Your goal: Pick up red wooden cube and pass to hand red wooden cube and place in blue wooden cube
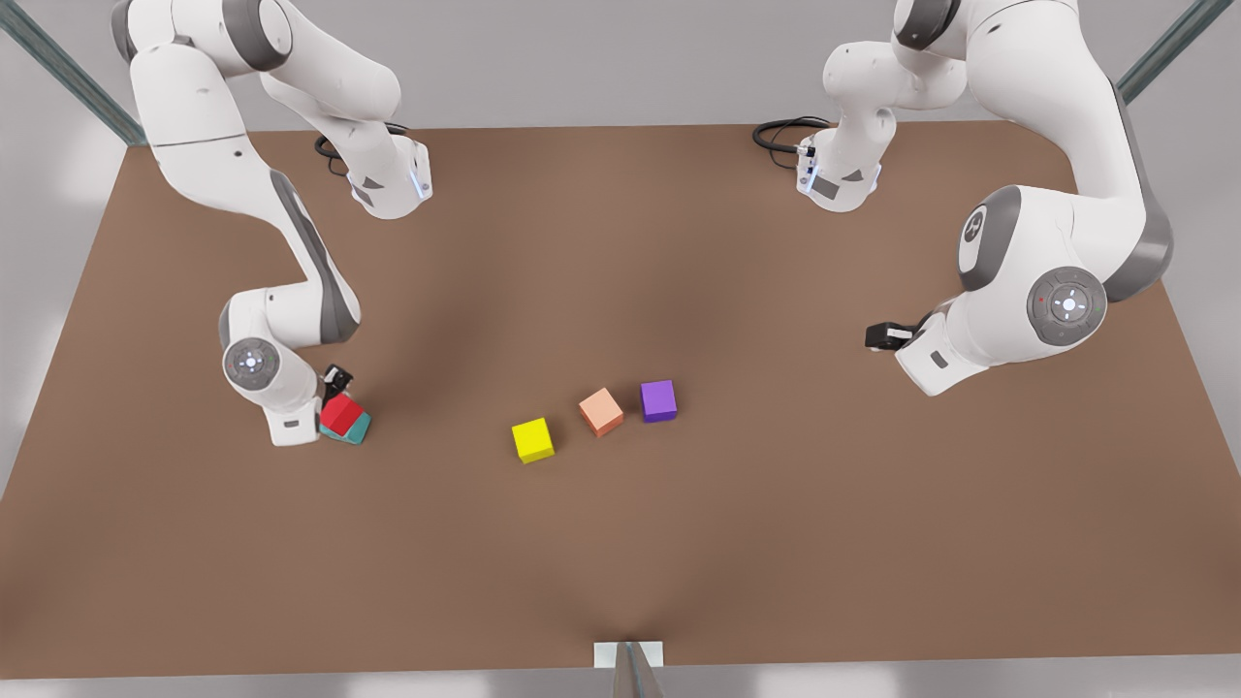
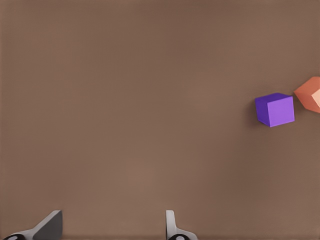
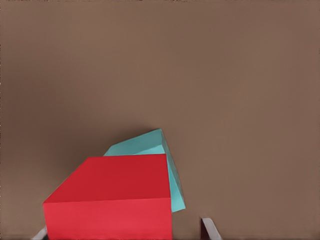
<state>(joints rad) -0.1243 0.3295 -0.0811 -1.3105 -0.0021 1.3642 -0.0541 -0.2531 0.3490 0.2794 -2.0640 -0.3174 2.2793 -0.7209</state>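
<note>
Red wooden cube (image 3: 112, 200) between right end effector (image 1: 336, 386) fingers, atop blue wooden cube (image 3: 160, 155)

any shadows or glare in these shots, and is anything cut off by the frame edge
Front view: soft dark shading runs down the middle of the table, no glare. Right wrist view: the red wooden cube is cropped by the frame edge, with a faint shadow beside the blue wooden cube behind it. Left wrist view: even light; the salmon-orange cube is cut off beside the purple cube.
</note>
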